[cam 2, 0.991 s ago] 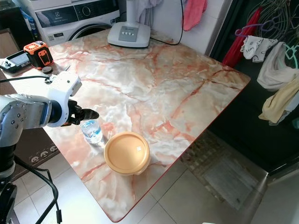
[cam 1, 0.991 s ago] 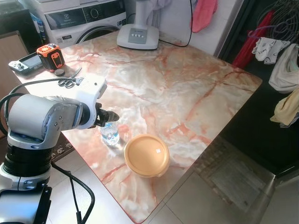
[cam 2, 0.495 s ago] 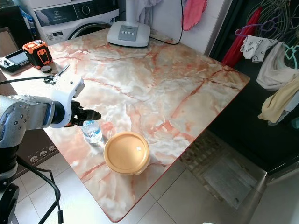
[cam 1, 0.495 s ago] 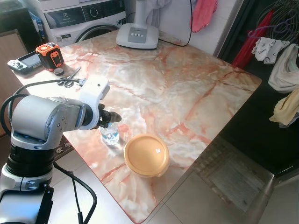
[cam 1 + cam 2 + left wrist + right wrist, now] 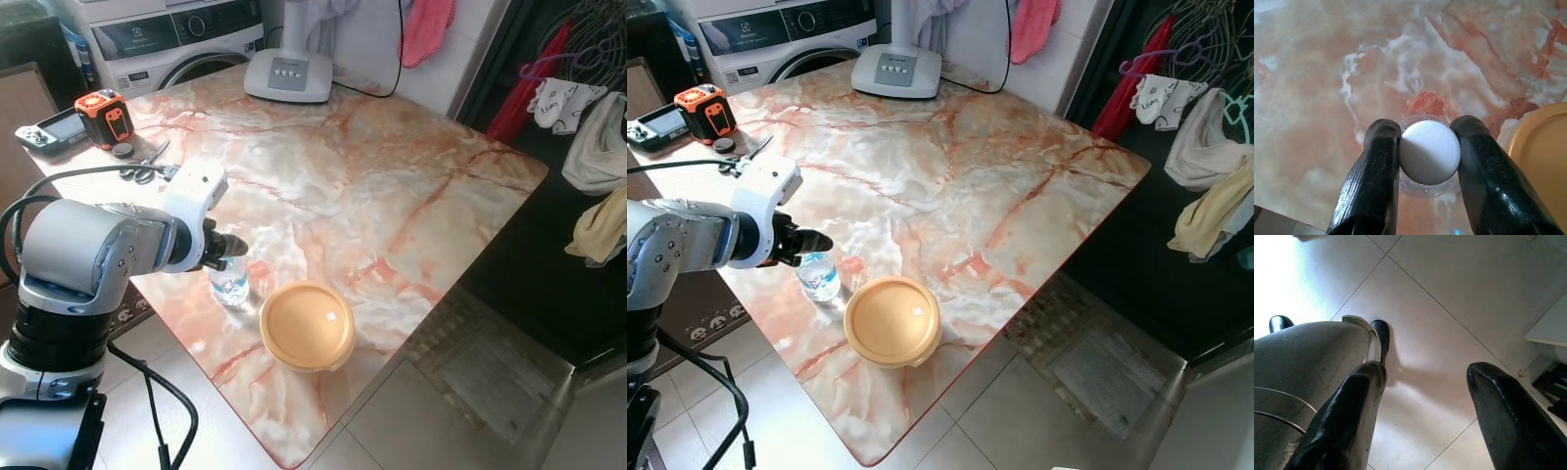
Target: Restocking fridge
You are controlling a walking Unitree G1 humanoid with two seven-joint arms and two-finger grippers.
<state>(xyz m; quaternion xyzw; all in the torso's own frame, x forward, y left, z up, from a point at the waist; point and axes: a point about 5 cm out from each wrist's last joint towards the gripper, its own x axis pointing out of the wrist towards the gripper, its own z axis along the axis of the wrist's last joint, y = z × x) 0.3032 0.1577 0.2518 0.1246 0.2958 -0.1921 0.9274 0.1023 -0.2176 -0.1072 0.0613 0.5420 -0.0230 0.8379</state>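
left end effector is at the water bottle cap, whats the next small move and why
Probably lift straight up a little. The left end effector has a finger on each side of the water bottle's white cap, apparently gripping it, while the bottle stands on the marble table beside the orange-lidded container. A vertical lift avoids bumping that.

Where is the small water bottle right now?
The water bottle stands near the marble table's front left edge, just left of the orange-lidded container, its white cap clamped between the left gripper's fingers.
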